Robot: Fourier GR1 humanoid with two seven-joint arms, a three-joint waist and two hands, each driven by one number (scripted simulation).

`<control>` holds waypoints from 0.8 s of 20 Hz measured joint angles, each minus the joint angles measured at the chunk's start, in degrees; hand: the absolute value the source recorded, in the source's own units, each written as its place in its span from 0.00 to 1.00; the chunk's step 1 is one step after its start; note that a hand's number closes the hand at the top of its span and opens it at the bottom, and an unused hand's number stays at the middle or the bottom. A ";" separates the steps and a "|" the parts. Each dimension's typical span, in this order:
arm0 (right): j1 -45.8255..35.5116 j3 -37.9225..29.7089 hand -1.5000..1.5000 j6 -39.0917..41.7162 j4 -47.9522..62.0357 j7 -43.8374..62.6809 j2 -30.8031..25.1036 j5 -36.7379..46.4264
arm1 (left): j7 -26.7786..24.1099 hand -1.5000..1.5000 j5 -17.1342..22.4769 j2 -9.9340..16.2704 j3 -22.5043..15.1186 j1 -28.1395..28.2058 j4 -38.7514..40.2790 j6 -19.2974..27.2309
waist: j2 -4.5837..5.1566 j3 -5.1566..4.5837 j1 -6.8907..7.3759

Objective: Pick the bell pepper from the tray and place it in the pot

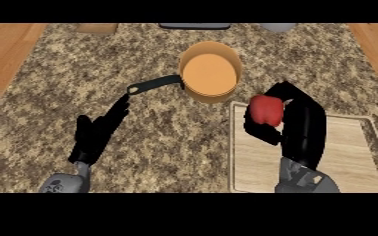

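Head view. Right hand (pixel 301 125): curled round the red bell pepper (pixel 266 110), held above the wooden tray's (pixel 347 155) upper left corner. Orange pot (pixel 212 72): ahead and left of that hand, near the pepper but apart; dark handle (pixel 155 84) pointing left. Left hand (pixel 100 132): fingers straight, holding nothing, fingertips just below the handle's end. Granite counter (pixel 88 70) beneath.

Speckled granite counter (pixel 162 145) — wood strips (pixel 18 45) either side
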 measured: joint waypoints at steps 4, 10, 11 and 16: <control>-14.01 -0.90 1.00 10.93 4.90 11.71 0.13 2.58 | -0.39 0.50 -0.46 -0.99 -0.64 -0.57 0.51 0.14 | 0.16 0.18 0.57; -31.93 -3.68 1.00 18.95 21.27 17.38 0.16 1.95 | -0.72 0.50 0.09 -0.48 0.46 -1.62 2.22 -1.11 | 0.40 0.34 0.85; -33.88 -3.48 1.00 20.34 23.59 18.19 0.16 2.58 | -0.65 0.50 -0.10 -0.88 0.22 -1.59 2.02 -0.81 | 0.38 0.36 0.84; -42.62 -5.00 1.00 26.06 38.16 19.28 -0.44 4.82 | -0.57 0.50 -0.67 -1.43 0.05 -2.19 2.10 -0.33 | 0.61 0.38 1.25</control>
